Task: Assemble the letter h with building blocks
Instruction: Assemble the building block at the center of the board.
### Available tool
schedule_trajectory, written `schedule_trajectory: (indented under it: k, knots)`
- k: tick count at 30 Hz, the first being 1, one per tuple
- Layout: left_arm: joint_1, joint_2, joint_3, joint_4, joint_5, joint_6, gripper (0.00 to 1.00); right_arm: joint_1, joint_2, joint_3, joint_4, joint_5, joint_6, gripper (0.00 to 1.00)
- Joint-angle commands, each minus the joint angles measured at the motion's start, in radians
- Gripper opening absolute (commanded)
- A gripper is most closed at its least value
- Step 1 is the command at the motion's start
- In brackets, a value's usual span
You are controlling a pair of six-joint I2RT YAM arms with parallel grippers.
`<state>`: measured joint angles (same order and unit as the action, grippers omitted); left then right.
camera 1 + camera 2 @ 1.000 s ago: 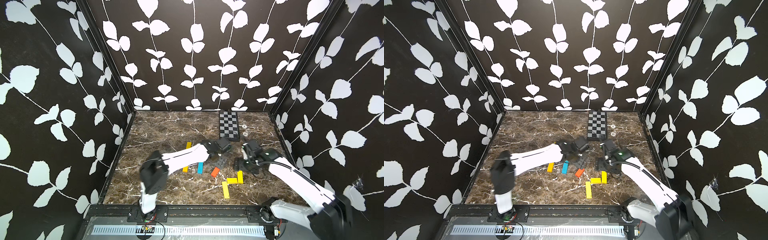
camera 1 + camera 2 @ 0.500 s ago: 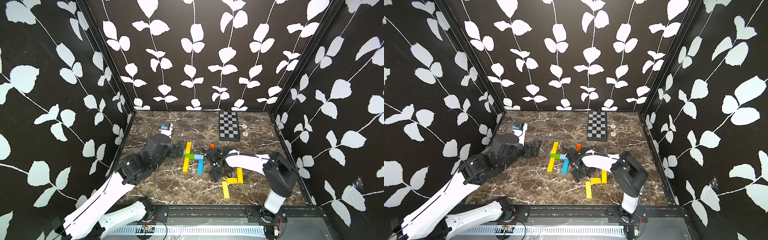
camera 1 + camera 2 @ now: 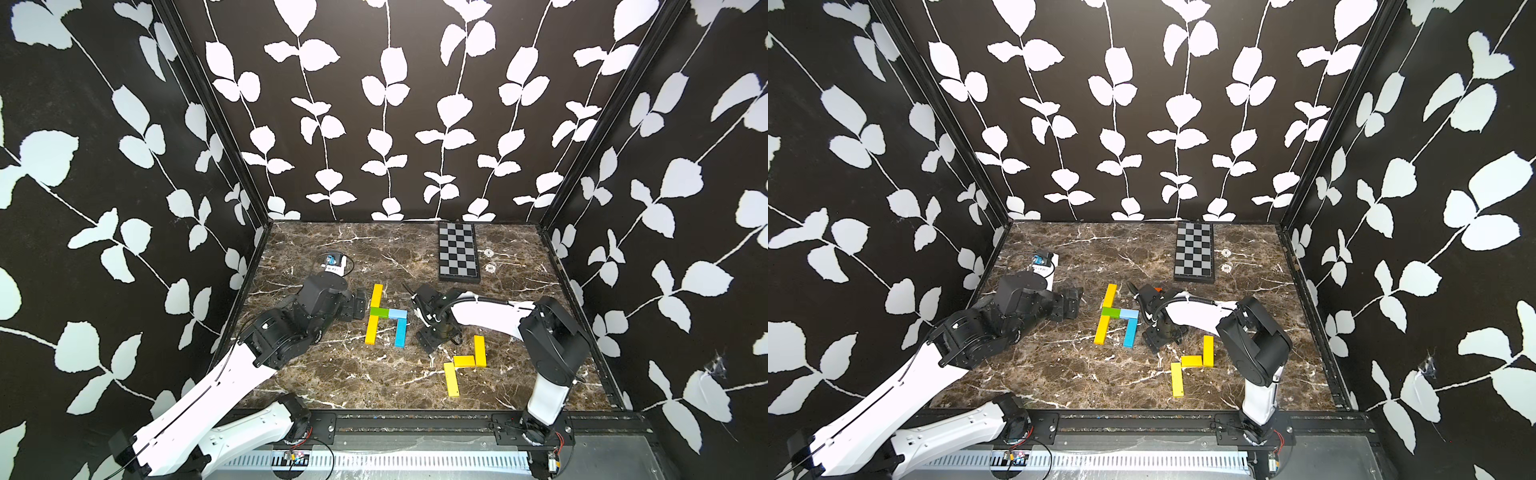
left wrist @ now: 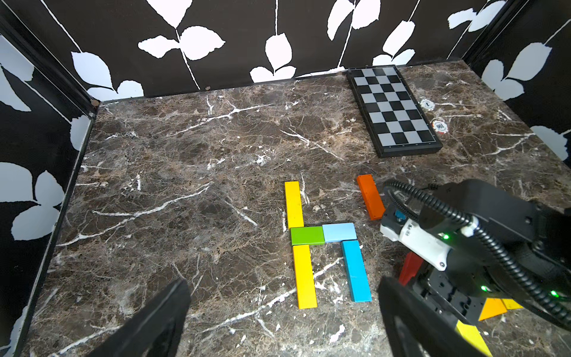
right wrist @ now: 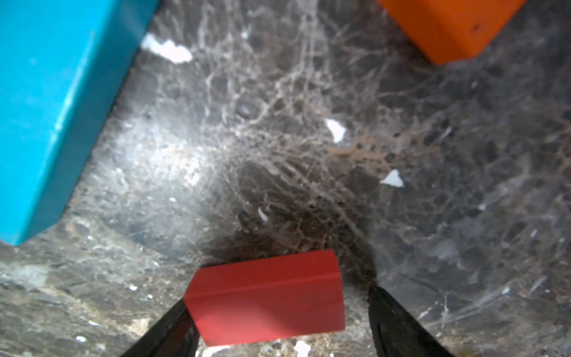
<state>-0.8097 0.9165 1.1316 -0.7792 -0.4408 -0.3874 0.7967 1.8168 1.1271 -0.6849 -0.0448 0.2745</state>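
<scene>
In both top views the blue bar point(image 3: 400, 333) is the short leg of an h lying flat. The light blue block point(image 3: 397, 313) touches the blue bar's far end, and the green block point(image 3: 379, 312) carries the bridge on from there. The 2 yellow bars point(image 3: 372, 329) make the stem, parallel to the blue bar and apart from it. The right gripper point(image 3: 431, 341) sits just beside the blue bar, on the side away from the stem. The left gripper point(image 3: 360, 305) hovers beyond the stem. 3 spare yellow blocks point(image 3: 464, 361) lie well apart from the blue bar, past the right gripper. In a top view an orange block point(image 3: 1158, 288) peeks out near the right wrist.

In the left wrist view the left gripper's fingers point(image 4: 160, 318) stand wide with nothing between them. A red block point(image 4: 409, 269) shows under the right arm, near the blue bar but not touching it.

In the right wrist view the red block sits between the right gripper's spread fingers. 1 finger touches it and the other leaves a gap, so it is not clamped. I cannot tell whether it rests on the table.

The h already reads as complete. The main risk is a 1-sided squeeze that skids the red block into the blue bar and knocks the leg askew.
</scene>
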Motion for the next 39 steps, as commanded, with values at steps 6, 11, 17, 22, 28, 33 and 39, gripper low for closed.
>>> schedule_trajectory:
  k: [6,11,17,22,28,33,39]
  knots:
    - [0.008,0.027,-0.022,-0.003,0.023,-0.025,0.96,0.001,0.032,-0.037,0.093,-0.047,0.094,0.77]
    - [0.014,0.025,-0.036,0.008,0.028,-0.029,0.96,0.001,0.032,-0.052,0.071,-0.003,0.142,0.66]
    - [0.023,0.028,-0.044,0.009,0.031,-0.031,0.96,0.001,0.019,-0.046,0.048,0.018,0.219,0.58]
    - [0.051,0.07,-0.039,-0.029,0.041,-0.058,0.96,-0.006,0.033,0.03,-0.021,0.087,0.362,0.58]
    - [0.141,0.125,-0.059,-0.057,0.171,-0.13,0.91,-0.018,0.08,0.129,-0.047,0.138,0.481,0.57]
    - [0.158,0.113,-0.088,-0.032,0.203,-0.137,0.91,-0.028,0.129,0.175,-0.06,0.17,0.519,0.67]
    - [0.163,0.133,-0.099,-0.026,0.245,-0.133,0.9,-0.03,0.063,0.107,0.01,0.079,0.497,0.87]
